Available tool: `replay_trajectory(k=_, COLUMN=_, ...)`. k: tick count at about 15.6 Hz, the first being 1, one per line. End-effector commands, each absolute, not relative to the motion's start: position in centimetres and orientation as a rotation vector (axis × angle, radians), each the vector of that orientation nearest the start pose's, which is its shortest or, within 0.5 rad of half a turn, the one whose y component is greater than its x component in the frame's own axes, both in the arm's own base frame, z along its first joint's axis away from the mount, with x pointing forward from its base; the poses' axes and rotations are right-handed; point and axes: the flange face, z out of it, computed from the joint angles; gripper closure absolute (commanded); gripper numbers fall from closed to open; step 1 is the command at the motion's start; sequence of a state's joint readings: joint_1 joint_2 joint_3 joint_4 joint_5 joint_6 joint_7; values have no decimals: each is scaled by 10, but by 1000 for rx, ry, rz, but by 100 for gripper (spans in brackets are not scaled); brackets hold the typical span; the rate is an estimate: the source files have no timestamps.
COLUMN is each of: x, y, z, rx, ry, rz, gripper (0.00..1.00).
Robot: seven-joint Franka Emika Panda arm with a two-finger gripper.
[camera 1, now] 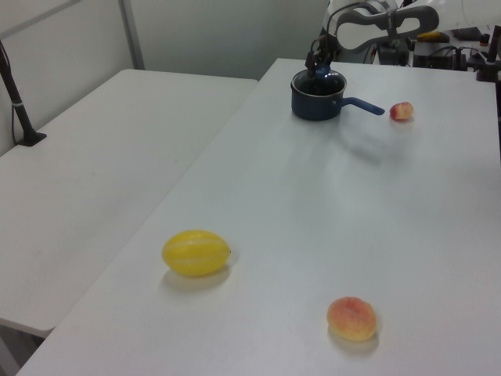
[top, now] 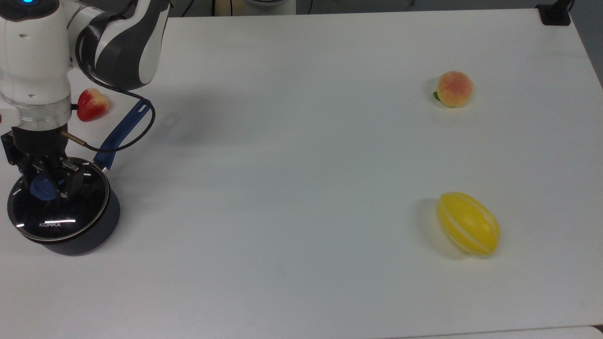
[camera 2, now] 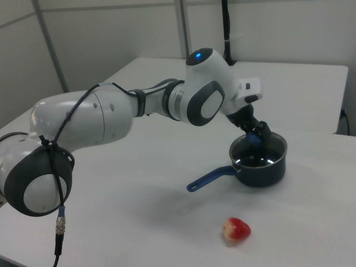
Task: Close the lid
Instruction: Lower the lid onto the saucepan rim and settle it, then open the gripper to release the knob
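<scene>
The lid (top: 56,214), a clear glass disc with a metal rim and "KONKA" lettering, lies flat on the black saucepan (top: 96,230) at the top view's left edge. My gripper (top: 44,186) stands over it, shut on the lid's blue knob (top: 40,188). The pan's blue handle (top: 123,129) points up and to the right in the top view. In the left view the saucepan (camera 1: 315,106) sits at the table's far end with the gripper (camera 1: 320,69) above it. The right view shows the gripper (camera 2: 256,136) reaching down to the lid (camera 2: 257,157) on the pan (camera 2: 261,173).
A red strawberry-like fruit (top: 92,104) lies just beyond the pan's handle. A peach (top: 454,88) and a yellow melon (top: 468,223) lie far off at the top view's right. The white table (top: 292,165) is bare between them. The arm's black cable (top: 141,122) loops over the handle.
</scene>
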State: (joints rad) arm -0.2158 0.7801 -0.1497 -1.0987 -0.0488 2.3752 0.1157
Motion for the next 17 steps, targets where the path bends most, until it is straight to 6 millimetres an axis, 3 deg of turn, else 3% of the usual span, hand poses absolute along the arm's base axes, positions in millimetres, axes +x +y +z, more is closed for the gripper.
replay_trajectory(k=1, x=763, y=-242, z=412, rx=-3184, ry=621, rz=-827, gripper=30)
replay_trajectory(k=3, x=763, y=-241, z=412, rx=-3182, ry=621, rz=-827, gripper=18)
replay_trajectory(k=4, x=763, y=-241, z=412, rx=-3182, ry=621, rz=-827, gripper=3)
replay_trajectory(k=5, x=763, y=-241, z=412, rx=-3181, ry=624, rz=-827, gripper=0)
replay_trajectory(k=9, x=761, y=-242, z=420, rx=-3176, ry=626, rz=-839, gripper=0)
replay_trajectory(k=12, x=744, y=-239, z=459, rx=-3156, ry=646, rz=-847, gripper=0)
replay_trajectory(k=14, x=733, y=-204, z=488, rx=-3149, ry=592, rz=-828, gripper=0)
replay_trajectory(k=17, x=707, y=-183, z=515, rx=-3161, ry=587, rz=-659, gripper=0)
